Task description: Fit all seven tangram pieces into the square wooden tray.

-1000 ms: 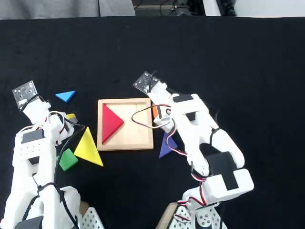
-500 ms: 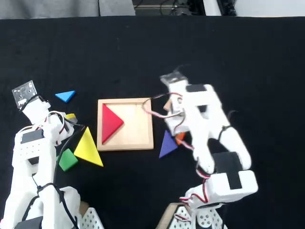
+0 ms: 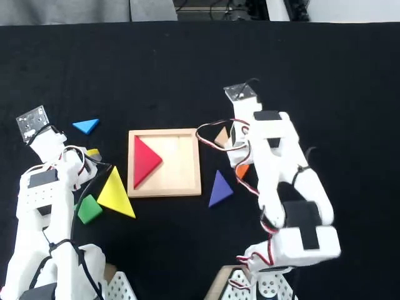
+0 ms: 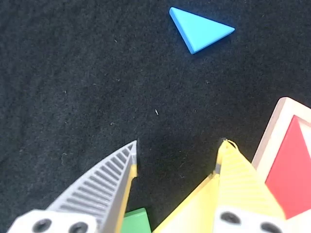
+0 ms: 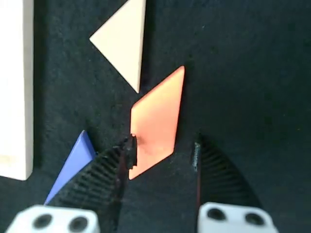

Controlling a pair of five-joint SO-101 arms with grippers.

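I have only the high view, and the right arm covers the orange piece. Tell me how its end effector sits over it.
Observer: The right end effector is open, straddling one end of the orange parallelogram, which lies flat on the cloth.
Operator: Report what lies just beyond it.
Observer: A cream triangle, one corner nearly meeting the parallelogram's corner.
Operator: Now the left end effector.
Observer: The left end effector is open over bare cloth, gripping nothing.
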